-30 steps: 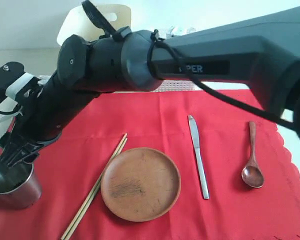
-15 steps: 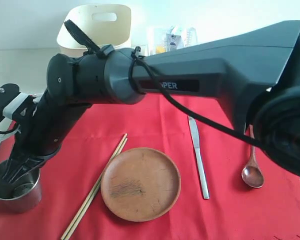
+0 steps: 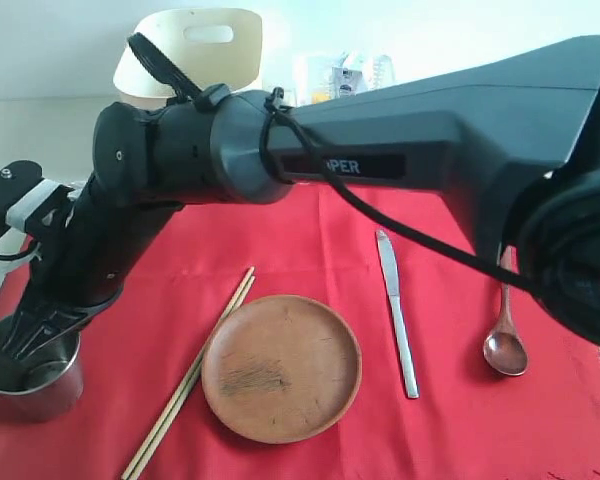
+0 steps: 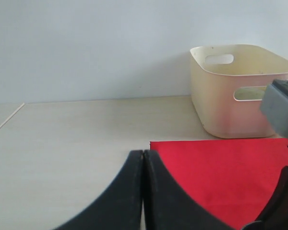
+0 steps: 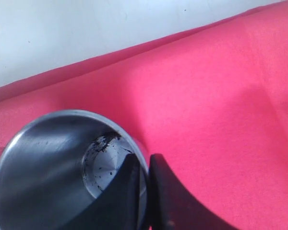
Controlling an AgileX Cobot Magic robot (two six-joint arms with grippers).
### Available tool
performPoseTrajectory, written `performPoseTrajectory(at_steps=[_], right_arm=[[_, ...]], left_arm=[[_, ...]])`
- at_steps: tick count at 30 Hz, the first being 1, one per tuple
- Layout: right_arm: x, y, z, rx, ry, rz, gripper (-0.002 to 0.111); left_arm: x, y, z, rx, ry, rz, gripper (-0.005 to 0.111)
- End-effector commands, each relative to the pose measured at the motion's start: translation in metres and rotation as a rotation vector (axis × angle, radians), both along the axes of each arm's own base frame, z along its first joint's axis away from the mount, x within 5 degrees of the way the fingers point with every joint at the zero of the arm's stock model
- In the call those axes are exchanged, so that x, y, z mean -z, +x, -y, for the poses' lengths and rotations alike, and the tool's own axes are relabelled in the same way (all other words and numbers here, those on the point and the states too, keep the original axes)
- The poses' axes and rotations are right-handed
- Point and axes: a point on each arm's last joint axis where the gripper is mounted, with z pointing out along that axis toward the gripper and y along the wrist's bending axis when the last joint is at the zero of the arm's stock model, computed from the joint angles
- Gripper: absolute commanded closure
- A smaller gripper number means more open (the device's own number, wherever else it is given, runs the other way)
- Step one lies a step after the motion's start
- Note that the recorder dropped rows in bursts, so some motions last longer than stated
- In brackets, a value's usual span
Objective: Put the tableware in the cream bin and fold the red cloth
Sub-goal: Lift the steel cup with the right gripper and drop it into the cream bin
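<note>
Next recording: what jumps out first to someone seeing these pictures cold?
The big dark right arm spans the exterior view down to its lower left, where the right gripper pinches the rim of the steel cup. Under it the red cloth carries chopsticks, a wooden plate, a knife and a spoon side by side, with the cream bin behind.
</note>
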Motion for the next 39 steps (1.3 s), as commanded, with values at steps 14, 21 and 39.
performPoseTrajectory(at_steps=[14,21,39], right_arm=[[-0.114,0.066,0.058,0.268,0.250,0.214,0.108],[-0.134,0.110,0.085,0.485,0.396,0.371,0.108],[-0.102,0.157,0.090,0.838,0.619,0.549,0.100]], left_arm=[[0.001,0.000,0.000,0.000,-0.006,0.004,0.106],[0.001,0.000,0.000,0.000,-0.006,0.004,0.106],[0.001,0.000,0.000,0.000,-0.006,0.004,0.106]])
